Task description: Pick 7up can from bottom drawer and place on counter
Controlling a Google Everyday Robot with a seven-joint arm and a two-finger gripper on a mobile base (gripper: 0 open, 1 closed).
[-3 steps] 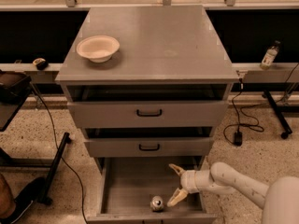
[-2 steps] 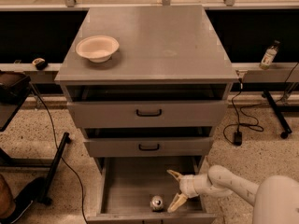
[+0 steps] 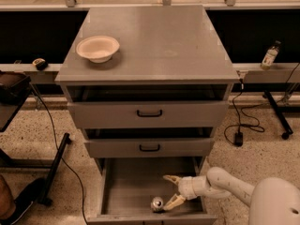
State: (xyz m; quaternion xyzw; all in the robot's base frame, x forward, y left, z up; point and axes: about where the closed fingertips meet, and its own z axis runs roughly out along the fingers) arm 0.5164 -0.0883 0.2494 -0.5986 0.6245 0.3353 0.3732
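Observation:
The 7up can (image 3: 157, 204) lies on its side in the open bottom drawer (image 3: 126, 186), near the front edge, its silver top facing me. My gripper (image 3: 169, 191) reaches into the drawer from the right, open, with one finger raised above and to the right of the can and the other touching its right side. The white arm (image 3: 220, 184) comes in from the lower right. The counter (image 3: 154, 41) is the grey top of the cabinet.
A cream bowl (image 3: 97, 48) sits on the counter's left side. The two upper drawers (image 3: 149, 114) with black handles are slightly pulled out. A small bottle (image 3: 270, 56) stands on a ledge at right. Cables and a table leg (image 3: 51, 168) lie on the floor.
The gripper has moved left and down inside the bottom drawer, closer to the can, until its lower finger reaches the can's right side. The can has not moved.

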